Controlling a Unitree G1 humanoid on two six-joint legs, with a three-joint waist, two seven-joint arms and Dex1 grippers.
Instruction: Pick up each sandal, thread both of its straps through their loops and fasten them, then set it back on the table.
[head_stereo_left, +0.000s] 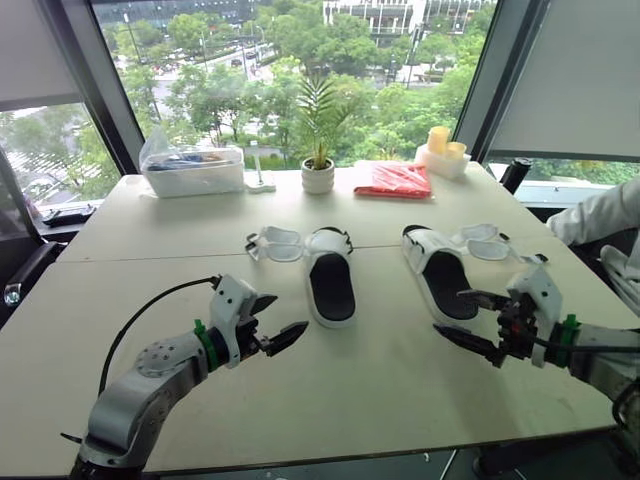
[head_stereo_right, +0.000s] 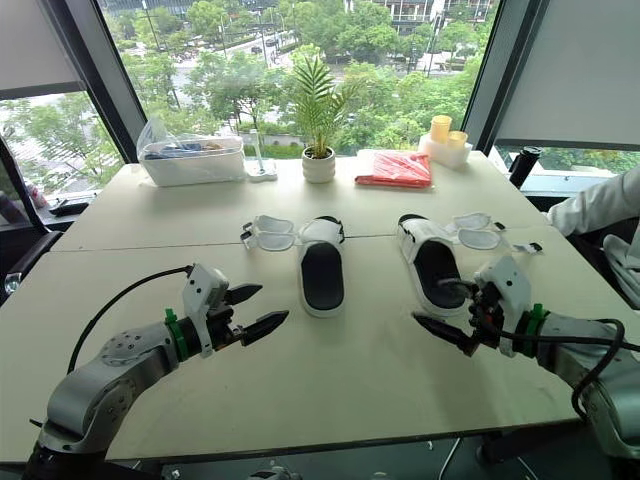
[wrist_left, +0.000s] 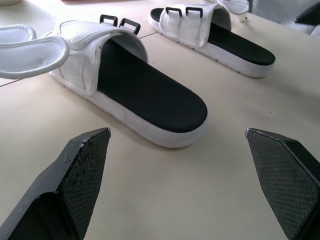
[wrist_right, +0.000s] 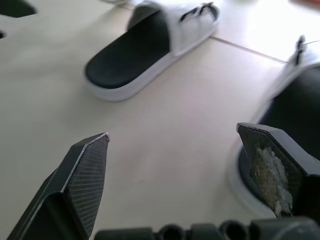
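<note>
Two white sandals with black footbeds lie side by side in the middle of the table, straps unfastened and splayed outward. The left sandal (head_stereo_left: 329, 278) has its loose straps (head_stereo_left: 273, 243) flopped to its left. On the right sandal (head_stereo_left: 441, 272) the straps (head_stereo_left: 483, 242) lie off to its right. My left gripper (head_stereo_left: 275, 322) hovers open just left of the left sandal's heel. My right gripper (head_stereo_left: 470, 319) is open at the right sandal's heel, one finger over its footbed. In the left wrist view both sandals (wrist_left: 130, 85) lie ahead of the open fingers (wrist_left: 82, 165).
Along the far table edge stand a clear plastic box (head_stereo_left: 193, 170), a potted plant (head_stereo_left: 318, 172), a red packet (head_stereo_left: 396, 181) and yellow cups (head_stereo_left: 440, 142). A person's white sleeve (head_stereo_left: 600, 212) reaches in at the right. Bare tabletop (head_stereo_left: 360, 390) lies in front of the sandals.
</note>
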